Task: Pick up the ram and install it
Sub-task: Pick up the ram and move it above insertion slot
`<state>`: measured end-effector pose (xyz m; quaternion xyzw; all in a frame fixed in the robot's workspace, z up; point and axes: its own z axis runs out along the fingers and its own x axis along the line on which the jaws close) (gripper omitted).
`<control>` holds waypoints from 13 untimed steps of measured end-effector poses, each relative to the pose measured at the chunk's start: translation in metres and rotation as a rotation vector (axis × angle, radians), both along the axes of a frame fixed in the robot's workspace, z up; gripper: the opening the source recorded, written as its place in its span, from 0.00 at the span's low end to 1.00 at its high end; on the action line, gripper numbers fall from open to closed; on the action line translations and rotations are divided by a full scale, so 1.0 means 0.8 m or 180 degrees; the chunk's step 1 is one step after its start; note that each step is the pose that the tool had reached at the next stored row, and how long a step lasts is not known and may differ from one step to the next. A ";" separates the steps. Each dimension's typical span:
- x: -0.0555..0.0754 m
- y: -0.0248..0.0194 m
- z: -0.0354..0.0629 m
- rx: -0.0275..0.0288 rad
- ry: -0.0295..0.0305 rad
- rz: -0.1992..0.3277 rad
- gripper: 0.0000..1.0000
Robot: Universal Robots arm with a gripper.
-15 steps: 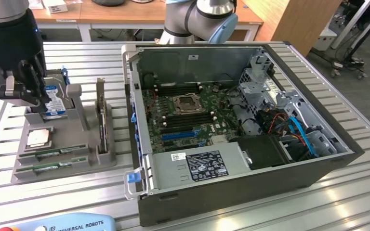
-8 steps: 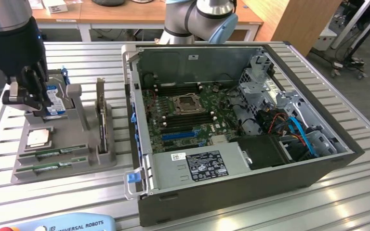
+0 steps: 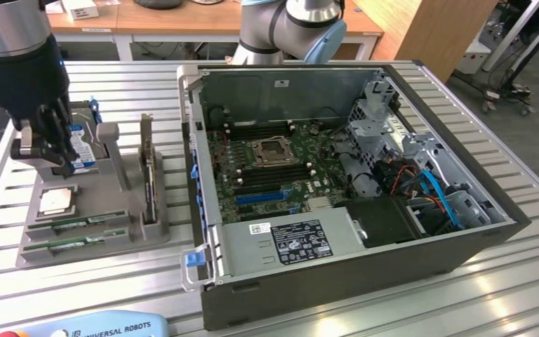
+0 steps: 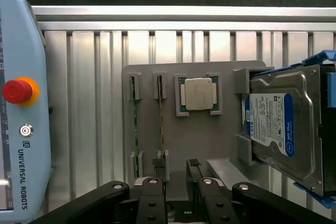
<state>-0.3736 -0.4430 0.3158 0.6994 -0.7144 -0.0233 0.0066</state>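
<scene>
One ram (image 4: 161, 121) on edge in grey holder (image 4: 210, 140) slot, end beneath the released claw (image 4: 176, 163), not gripped

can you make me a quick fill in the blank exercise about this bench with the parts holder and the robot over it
1. The gray holder has ___ ram sticks sitting in its slots.
2. The hard drive carries a white and ___ label.
3. The gripper hangs over the holder with its fingers ___ and nothing between them.
4. The teach pendant has a round ___ stop button.

Missing words: two; blue; open; red.
</scene>
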 end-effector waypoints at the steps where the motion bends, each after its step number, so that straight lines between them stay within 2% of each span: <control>1: 0.000 0.0000 -0.001 0.0000 0.0000 0.0022 0.29; 6: 0.000 -0.0022 -0.001 0.0000 0.0000 0.0072 0.29; 13: 0.000 -0.0157 -0.001 0.0000 0.0000 0.0115 0.29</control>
